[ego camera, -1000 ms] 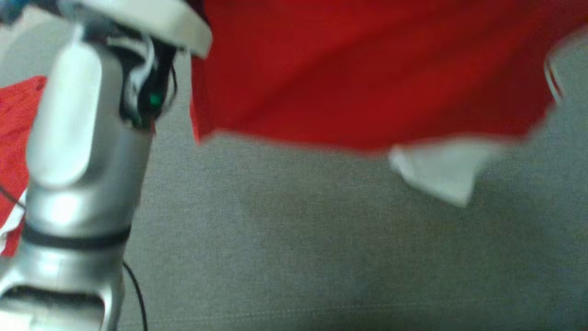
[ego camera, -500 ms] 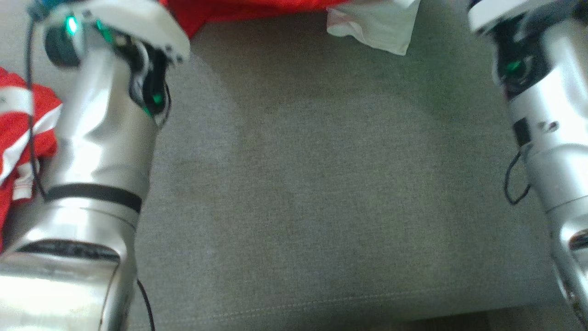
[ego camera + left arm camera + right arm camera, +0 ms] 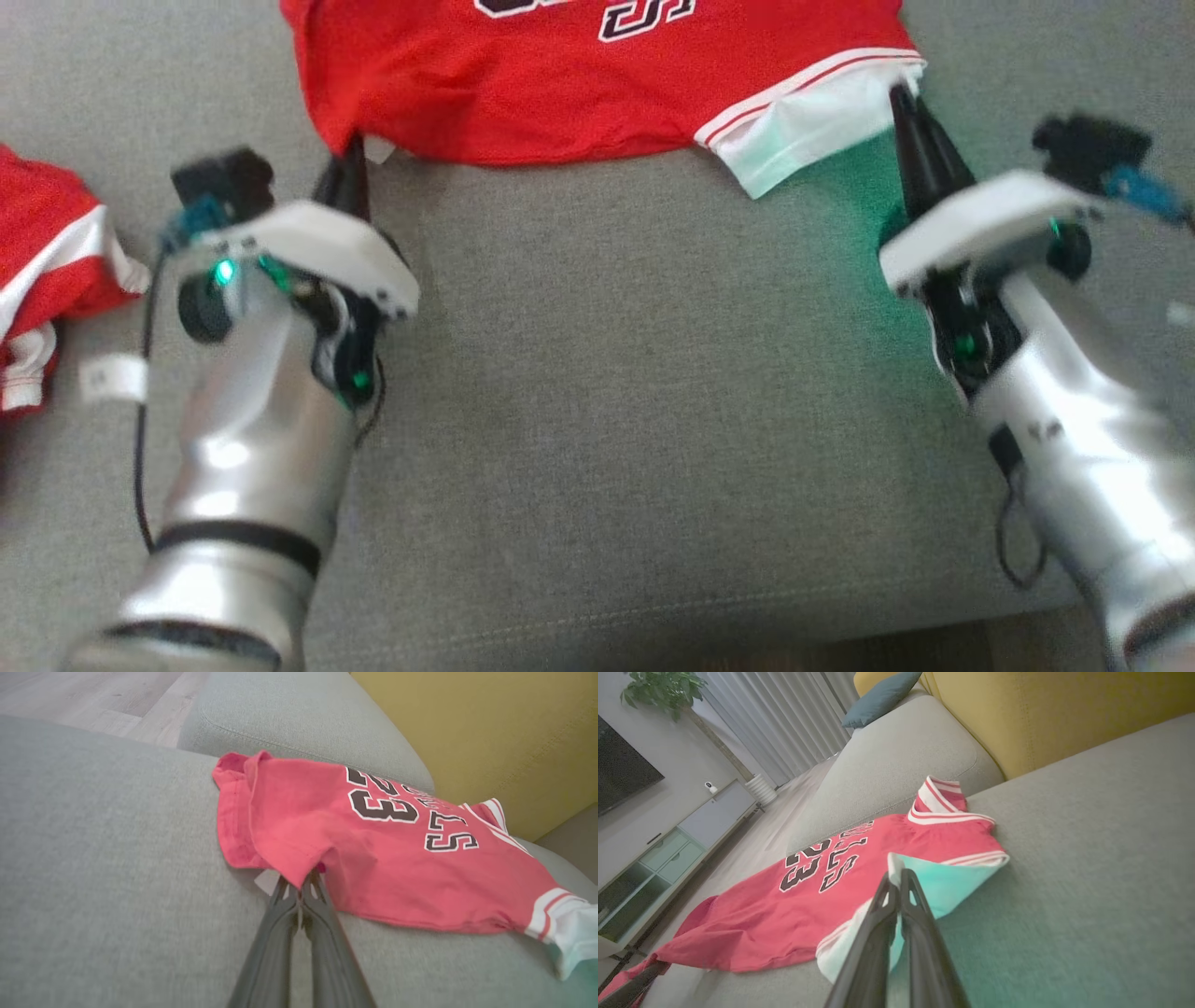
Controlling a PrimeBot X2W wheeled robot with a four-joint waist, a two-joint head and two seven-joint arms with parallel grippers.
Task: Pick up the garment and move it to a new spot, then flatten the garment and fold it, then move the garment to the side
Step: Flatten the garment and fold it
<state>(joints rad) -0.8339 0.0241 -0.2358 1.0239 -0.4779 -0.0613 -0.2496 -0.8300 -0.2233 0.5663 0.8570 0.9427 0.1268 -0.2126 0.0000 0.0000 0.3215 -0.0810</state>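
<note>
The garment (image 3: 579, 84) is a red jersey with black-and-white lettering and a white-trimmed edge, spread on the grey sofa seat (image 3: 635, 392) at the top of the head view. My left gripper (image 3: 350, 154) is shut on its near left corner; the left wrist view shows the fingertips (image 3: 301, 882) pinching the red hem of the garment (image 3: 373, 858). My right gripper (image 3: 901, 93) is shut on the white near right corner, where the closed fingers (image 3: 896, 875) meet the white cloth of the garment (image 3: 859, 877).
Another red and white piece of clothing (image 3: 37, 271) lies bunched at the left edge, with a white label (image 3: 112, 378) beside it. The seat's front edge (image 3: 653, 644) runs along the bottom. A yellow backrest (image 3: 490, 742) and a grey cushion (image 3: 896, 765) stand behind the garment.
The head camera has held still. The garment, earlier hanging blurred close to the camera, now lies spread on the seat, and both arms have come down with it.
</note>
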